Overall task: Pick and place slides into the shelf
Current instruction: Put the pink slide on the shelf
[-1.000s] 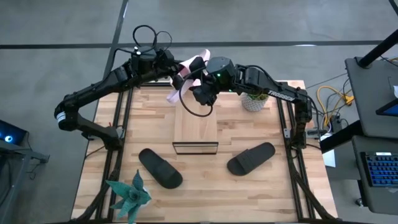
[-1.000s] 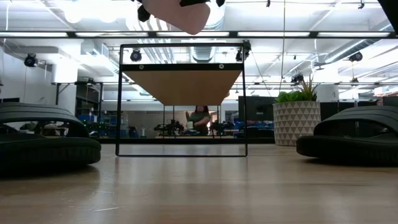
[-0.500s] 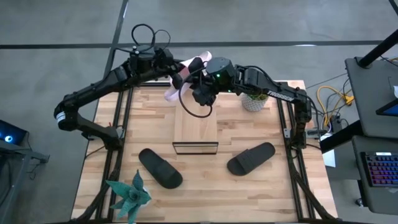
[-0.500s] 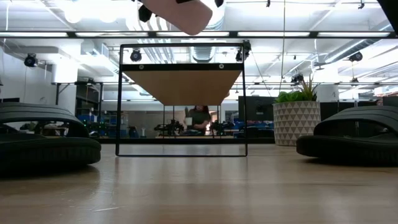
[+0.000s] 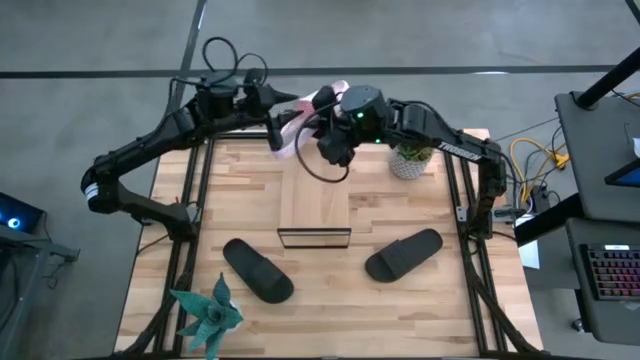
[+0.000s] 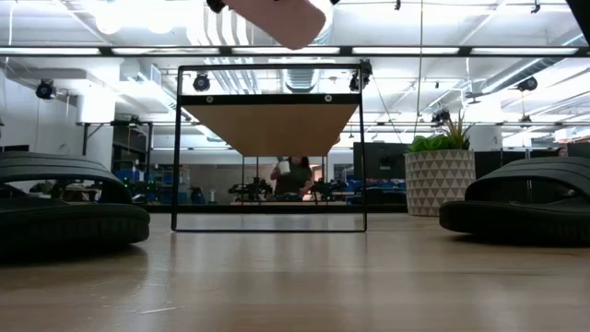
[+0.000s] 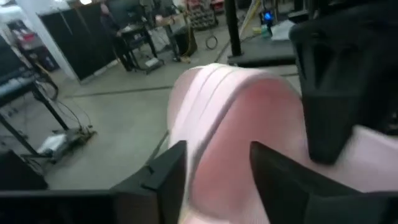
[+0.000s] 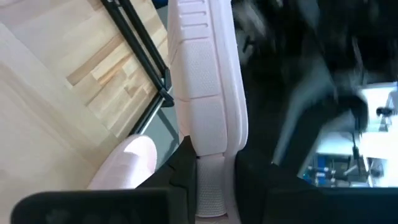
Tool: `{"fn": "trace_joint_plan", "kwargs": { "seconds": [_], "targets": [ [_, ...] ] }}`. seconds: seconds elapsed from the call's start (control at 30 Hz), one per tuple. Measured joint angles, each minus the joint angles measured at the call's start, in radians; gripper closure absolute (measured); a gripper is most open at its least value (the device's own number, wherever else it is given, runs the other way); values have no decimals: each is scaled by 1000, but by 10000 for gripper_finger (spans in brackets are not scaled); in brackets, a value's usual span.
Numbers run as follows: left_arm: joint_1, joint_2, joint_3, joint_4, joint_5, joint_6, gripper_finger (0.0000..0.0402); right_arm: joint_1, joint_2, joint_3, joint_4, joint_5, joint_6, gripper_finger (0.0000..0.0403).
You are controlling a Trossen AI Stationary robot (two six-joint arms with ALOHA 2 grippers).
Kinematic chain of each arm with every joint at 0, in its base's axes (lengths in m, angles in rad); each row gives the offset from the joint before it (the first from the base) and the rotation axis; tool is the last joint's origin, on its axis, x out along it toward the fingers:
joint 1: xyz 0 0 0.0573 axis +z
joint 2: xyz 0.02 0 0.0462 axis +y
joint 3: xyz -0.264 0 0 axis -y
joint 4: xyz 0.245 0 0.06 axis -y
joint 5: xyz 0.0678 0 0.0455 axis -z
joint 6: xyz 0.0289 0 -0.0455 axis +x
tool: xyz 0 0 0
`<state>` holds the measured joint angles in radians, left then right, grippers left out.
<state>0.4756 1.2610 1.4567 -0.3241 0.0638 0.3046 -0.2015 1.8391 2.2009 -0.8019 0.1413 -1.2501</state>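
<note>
A pale pink slide [image 5: 305, 108] hangs in the air over the table's far edge, beyond the shelf [image 5: 313, 205]; the low view shows it at the top [image 6: 277, 18]. My right gripper [image 8: 214, 158] is shut on it, reaching in from the right [image 5: 330, 130]. My left gripper [image 7: 214, 149] is open. Its fingers stand apart at the slide's rounded end [image 7: 236, 118], on the slide's left [image 5: 275, 105]. Two black slides [image 5: 258, 270] [image 5: 403, 255] lie on the tabletop near the shelf's front corners. My right gripper pinches the pink slide's sole by its long edge [image 8: 208, 149] between its two fingers, which lie across the sole. The slide is lifted clear, above the shelf's far end and tilted. My left gripper: whether its fingers [image 7: 168, 177] touch the slide, I cannot tell.
A potted plant in a white pot [image 5: 408, 158] stands at the far right, close under my right arm. A teal paper plant [image 5: 207, 315] sits at the near left corner. Black frame rails run along the table's left and right sides.
My left gripper has opened its fingers at the slide. My right gripper has just closed on the pink slide. In the low view the slide has shifted slightly to the right and stayed in the air.
</note>
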Motion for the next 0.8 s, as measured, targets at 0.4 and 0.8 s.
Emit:
{"fn": "trace_joint_plan", "kwargs": {
  "seconds": [0.4, 0.8],
  "targets": [
    [1, -189, -62, -111, -13, 164, 192, -111, -98, -15, -77, -591, 151, 345],
    [-11, -476, -542, 304, 12, 227, 192, -202, -117, -96, -54, -1275, 25, 347]
  ]
}}
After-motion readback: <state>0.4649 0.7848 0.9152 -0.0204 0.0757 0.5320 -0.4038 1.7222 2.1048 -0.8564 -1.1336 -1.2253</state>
